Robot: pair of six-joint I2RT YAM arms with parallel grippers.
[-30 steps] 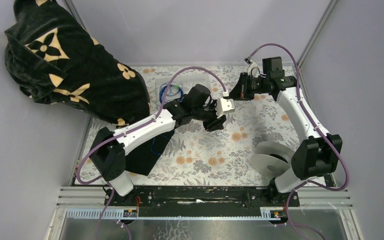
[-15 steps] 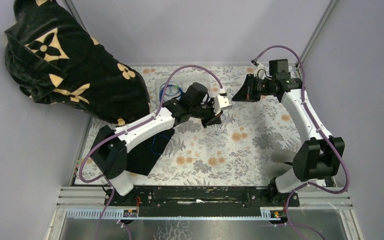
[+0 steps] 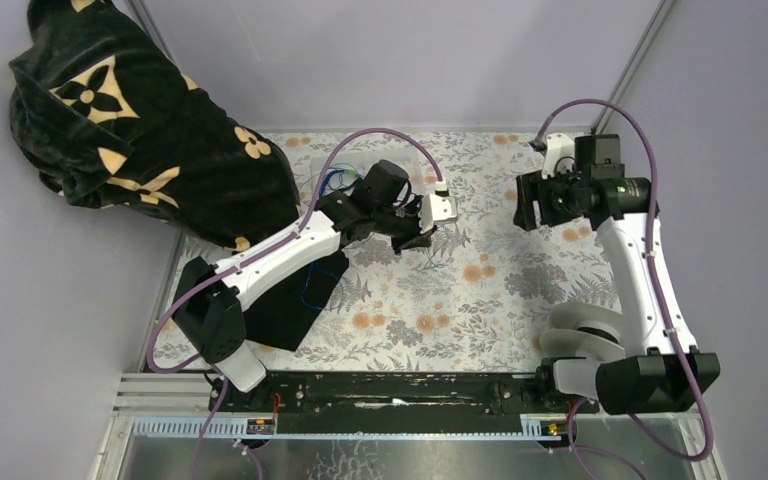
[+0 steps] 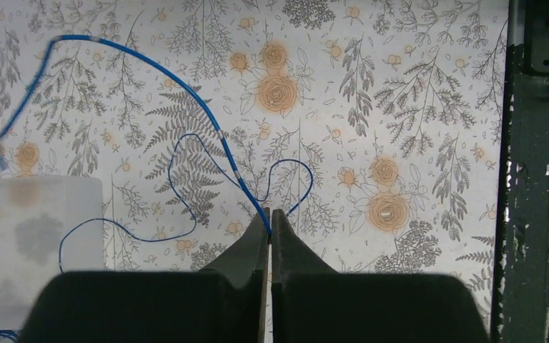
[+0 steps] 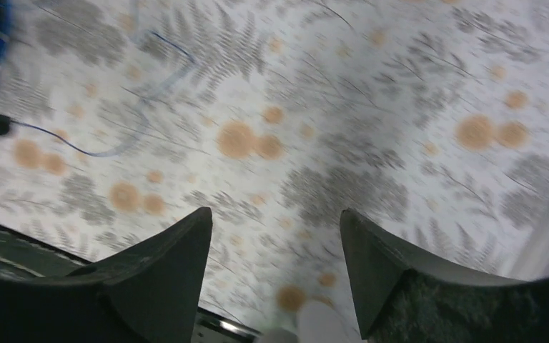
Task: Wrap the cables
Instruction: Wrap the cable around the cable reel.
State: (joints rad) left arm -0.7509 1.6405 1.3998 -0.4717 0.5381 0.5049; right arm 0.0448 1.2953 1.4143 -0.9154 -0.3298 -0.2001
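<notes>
1. From above: the left claw [image 3: 418, 238] hangs well above the middle of a flower-print counter [image 3: 480, 310], its fingers pressed together. A small coil of blue cables [image 3: 338, 182] lies at ten o'clock from it, partly hidden behind the arm. It looks like a bundle set aside out of the way. A black patterned blanket [image 3: 110, 110] is heaped over the counter's ten o'clock corner. The right claw [image 3: 522, 203] sits at three o'clock from the left one, well apart, spread and holding nothing.

2. Left wrist camera: the two fingers meet at six o'clock and pinch a bright blue cable [image 4: 150, 68] at their tips. The cable arcs away toward ten o'clock, and its free end lies at nine o'clock. A finer, darker cable [image 4: 193, 134] wanders in loose loops just beside the tips, and I cannot tell whether it is caught too. The pinch likely anchors the cable so the loose length can be wound. A frosted sheet [image 4: 28, 229] lies at eight o'clock.

3. Right wrist camera, blurred: the fingers stand wide with only counter between them. A faint blue strand [image 5: 78, 147] lies at ten o'clock. This claw seems free to take the loose end.
</notes>
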